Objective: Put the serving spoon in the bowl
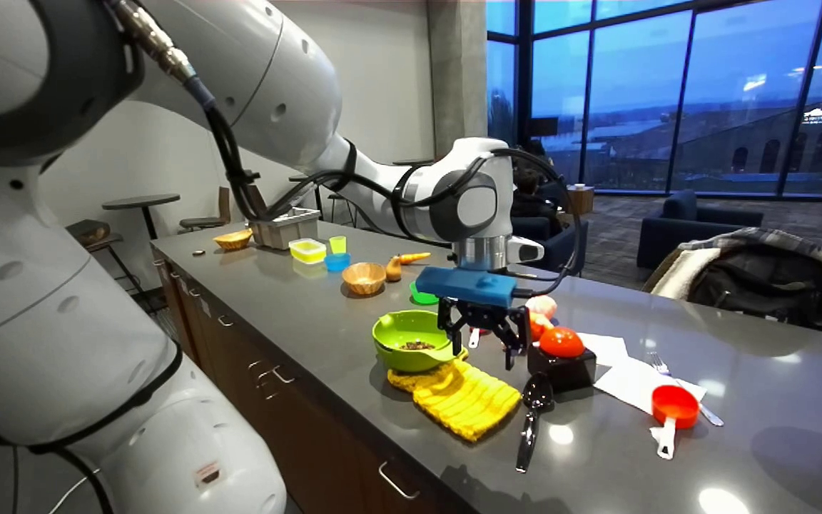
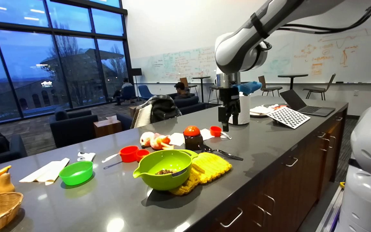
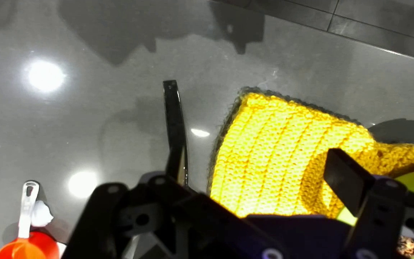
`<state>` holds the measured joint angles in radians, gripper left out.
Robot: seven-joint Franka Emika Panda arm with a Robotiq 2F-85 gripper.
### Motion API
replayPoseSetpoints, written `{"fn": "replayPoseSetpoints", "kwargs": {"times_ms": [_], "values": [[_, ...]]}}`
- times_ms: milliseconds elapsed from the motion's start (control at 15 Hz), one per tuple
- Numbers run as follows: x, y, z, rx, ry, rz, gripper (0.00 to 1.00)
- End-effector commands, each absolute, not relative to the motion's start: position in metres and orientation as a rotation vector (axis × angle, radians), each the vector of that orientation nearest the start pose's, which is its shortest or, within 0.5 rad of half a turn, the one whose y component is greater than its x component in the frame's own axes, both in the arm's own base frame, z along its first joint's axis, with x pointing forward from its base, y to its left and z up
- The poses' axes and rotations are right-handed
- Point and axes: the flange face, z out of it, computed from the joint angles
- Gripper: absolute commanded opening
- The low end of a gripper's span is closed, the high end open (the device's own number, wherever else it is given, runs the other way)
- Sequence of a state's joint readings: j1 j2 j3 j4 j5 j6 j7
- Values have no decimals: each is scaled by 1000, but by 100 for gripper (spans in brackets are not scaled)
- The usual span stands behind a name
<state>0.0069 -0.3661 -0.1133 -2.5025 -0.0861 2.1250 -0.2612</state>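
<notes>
The black serving spoon [image 1: 531, 421] lies on the table [image 1: 611, 464], just right of the yellow knitted cloth [image 1: 472, 400] in an exterior view. Seen from there, its long axis runs near to far: the handle [image 1: 526, 450] points to the near side and slightly left, the head [image 1: 538, 392] to the far side, just beside a black block [image 1: 569, 373] that carries a red dome [image 1: 562, 343]. Whether head and block touch, I cannot tell. In an exterior view the same axis lies more left to right, the head [image 2: 206, 148] at the left and the handle [image 2: 229, 154] pointing right and slightly near. In the wrist view the handle shows, while the head is hidden behind the claw [image 1: 483, 359]. That claw hangs above the table with its fingers [image 3: 347, 181] spread wide, gripping nothing. The lime-green bowl [image 2: 163, 180], with brown bits [image 2: 166, 172] in it, stands at the cloth's left end in both exterior views, apart from the spoon.
</notes>
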Motion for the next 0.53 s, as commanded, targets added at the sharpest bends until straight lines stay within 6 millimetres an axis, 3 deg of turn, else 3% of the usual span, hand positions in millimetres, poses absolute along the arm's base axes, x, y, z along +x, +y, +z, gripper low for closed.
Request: {"fn": "replayPoseSetpoints", "kwargs": {"times_ms": [0, 200, 467], "values": [[417, -48, 413, -3154, -329, 28, 100], [420, -55, 407, -3136, -407, 74, 100], [426, -69, 385, -3103, -505, 161, 100]]}}
